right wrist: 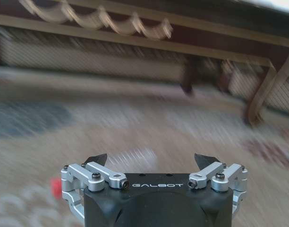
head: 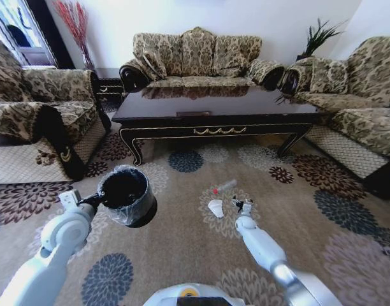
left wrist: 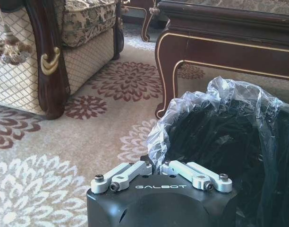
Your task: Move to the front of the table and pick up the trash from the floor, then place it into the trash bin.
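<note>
- Trash on the floor (head: 182,255) is what I am after, and from the head view it is all still lying on the carpet: a crumpled white paper cup (head: 215,208) and a clear tube with a red end (head: 223,187) just beyond it.
- I judge the drive finished: the coffee table (head: 214,108) stands squarely ahead of me, with the litter between it and my base.
- My left gripper (left wrist: 156,166) has its jaws pressed together on the bag-lined rim of the trash bin (head: 126,194), and it holds the bin off to my left, well apart from the litter.
- My right gripper (head: 243,206) is down low at the litter, near the tube and the cup. In its wrist view the jaws are spread with nothing between them, and a red bit shows on the carpet beside them.
- So by my reckoning only the approach is done. No piece is picked up, and I cannot see anything of the litter inside the bin; both pieces remain to be lifted and dropped in.
</note>
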